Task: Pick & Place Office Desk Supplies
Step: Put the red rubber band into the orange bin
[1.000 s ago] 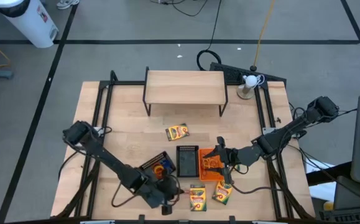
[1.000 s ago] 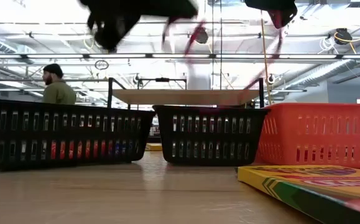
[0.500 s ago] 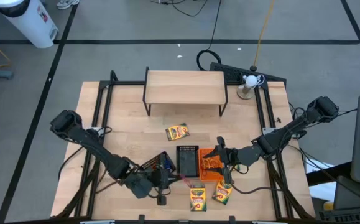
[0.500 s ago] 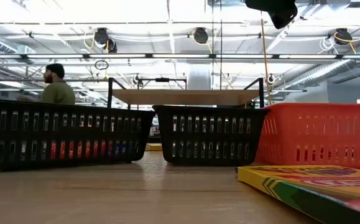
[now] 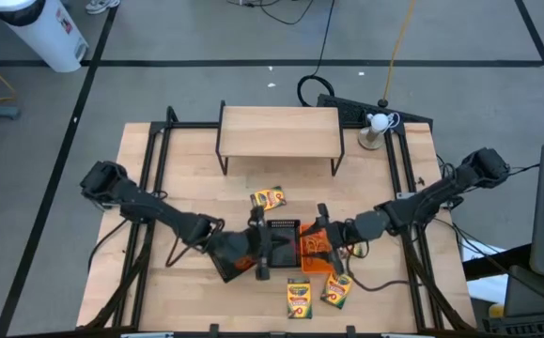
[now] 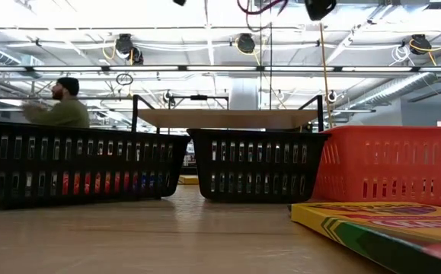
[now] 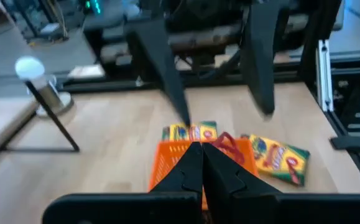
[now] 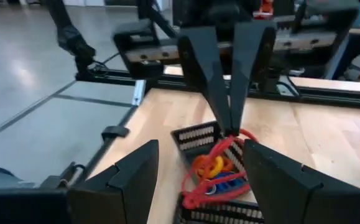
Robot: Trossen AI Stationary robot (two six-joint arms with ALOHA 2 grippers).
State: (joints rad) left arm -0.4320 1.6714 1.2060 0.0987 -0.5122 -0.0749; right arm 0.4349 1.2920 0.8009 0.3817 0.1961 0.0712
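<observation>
High view: three small mesh trays sit in a row near the table point(image 5: 187, 211) edge opposite the light wooden shelf point(image 5: 279, 130). The orange tray point(image 5: 315, 252) is on the right and a black tray point(image 5: 282, 246) in the middle. The other black tray point(image 5: 235, 255) is largely under the left arm. The left gripper point(image 5: 264, 252) and right gripper point(image 5: 323, 237) face each other over the trays. One yellow-and-green crayon box point(image 5: 268, 198) lies mid-table. Two more point(image 5: 298, 298) point(image 5: 335, 291) lie at the near edge.

Low view: the trays stand in line, and red and blue show through the left one's wall point(image 6: 68, 164). A red loop point(image 6: 262, 6) hangs at the top edge. A person point(image 6: 60, 106) is beyond the table.

Left wrist view: left fingers point(image 7: 192, 171) pressed together above the orange tray.

Right wrist view: right gripper point(image 8: 199, 149) spread wide, holding nothing. The left gripper pinches a thin red rubber band point(image 8: 207, 171), which dangles over the middle black tray.
</observation>
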